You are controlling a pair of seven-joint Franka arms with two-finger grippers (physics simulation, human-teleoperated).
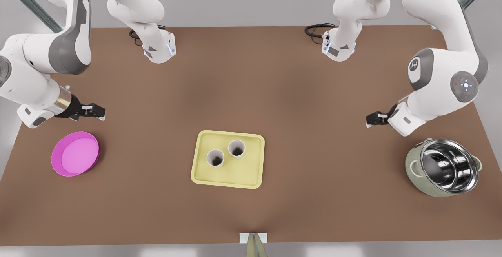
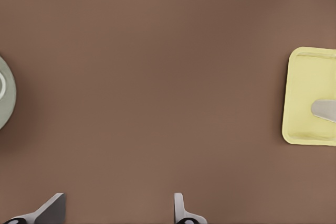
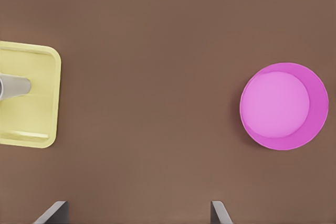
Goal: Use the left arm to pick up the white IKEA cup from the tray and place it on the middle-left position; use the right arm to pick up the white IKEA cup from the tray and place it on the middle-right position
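Two white cups stand upright side by side on the pale-yellow tray (image 1: 235, 175) at the table's middle: one (image 1: 215, 158) nearer the front, the other (image 1: 237, 148) just behind it. My left gripper (image 1: 368, 120) hovers open over bare table at the front view's right, far from the tray. Its fingers (image 2: 181, 212) are spread wide, with the tray (image 2: 307, 77) and one cup (image 2: 325, 109) at the picture's rim. My right gripper (image 1: 100, 112) hovers open at the front view's left, its fingers (image 3: 219, 212) apart, with the tray (image 3: 31, 119) and a cup (image 3: 13, 86) beyond.
A round magenta plate (image 1: 75, 154) lies below the right gripper, also seen as the plate (image 3: 283, 106). A green pot with a steel inside (image 1: 443, 166) sits near the left gripper, its edge being the pot (image 2: 5, 93). Bare brown tabletop (image 1: 333, 159) stretches on both sides of the tray.
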